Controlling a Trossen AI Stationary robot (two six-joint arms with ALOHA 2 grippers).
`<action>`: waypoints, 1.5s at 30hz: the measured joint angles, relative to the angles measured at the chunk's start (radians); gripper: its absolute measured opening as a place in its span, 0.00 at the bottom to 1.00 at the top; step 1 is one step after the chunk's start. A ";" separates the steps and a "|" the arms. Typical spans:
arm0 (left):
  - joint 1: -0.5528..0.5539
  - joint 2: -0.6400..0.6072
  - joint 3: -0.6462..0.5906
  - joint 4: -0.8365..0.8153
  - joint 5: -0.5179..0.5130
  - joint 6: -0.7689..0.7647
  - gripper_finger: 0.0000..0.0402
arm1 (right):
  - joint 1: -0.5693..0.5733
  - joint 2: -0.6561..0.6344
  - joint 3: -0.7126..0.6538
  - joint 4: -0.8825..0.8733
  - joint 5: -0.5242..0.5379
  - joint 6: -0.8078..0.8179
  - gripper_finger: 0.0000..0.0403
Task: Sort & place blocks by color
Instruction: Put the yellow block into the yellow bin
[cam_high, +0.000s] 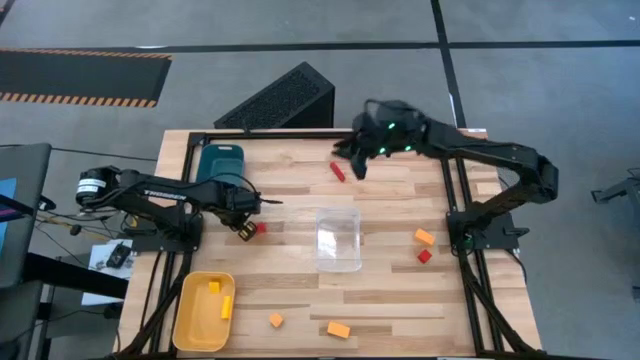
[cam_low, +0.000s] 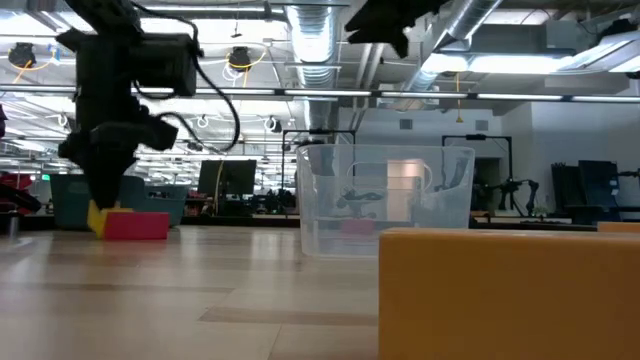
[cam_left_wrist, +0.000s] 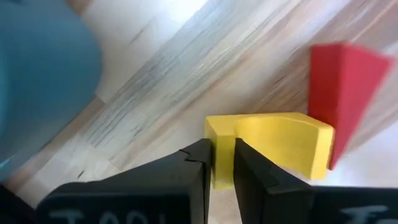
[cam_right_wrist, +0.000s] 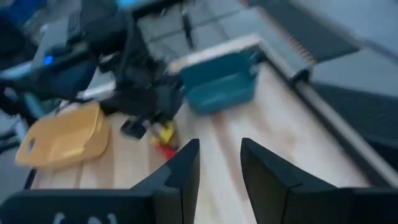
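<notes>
My left gripper is at the table's left middle, pointing down and shut on a yellow block. A red wedge block lies right beside it on the wood. My right gripper hangs open in the air over the far middle, near a red bar. Two yellow blocks lie in the yellow tray. Orange blocks and a red cube lie loose on the table. My left gripper pinches the yellow block's narrow end between its two fingers, coming from above and pointing down. The rest of the block sticks out beyond the fingertips, next to the red wedge. In the low view the block sits at table level; whether it is lifted clear I cannot tell.
A clear plastic box stands in the table's middle. A teal tray sits at the far left, the yellow tray at the near left corner. An orange block fills the low view's foreground. Bare wood lies between the box and the trays.
</notes>
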 joint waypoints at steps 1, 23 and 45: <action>-0.001 -0.019 0.007 0.000 -0.003 -0.010 0.08 | -0.013 -0.018 0.000 -0.013 0.000 0.000 0.34; 0.001 -0.325 0.194 0.761 -0.167 1.116 0.04 | 0.021 0.026 -0.471 1.040 -0.400 0.863 0.60; 0.059 -0.211 0.310 0.873 0.091 1.206 0.04 | 0.078 0.281 -0.208 1.146 -0.495 0.939 0.74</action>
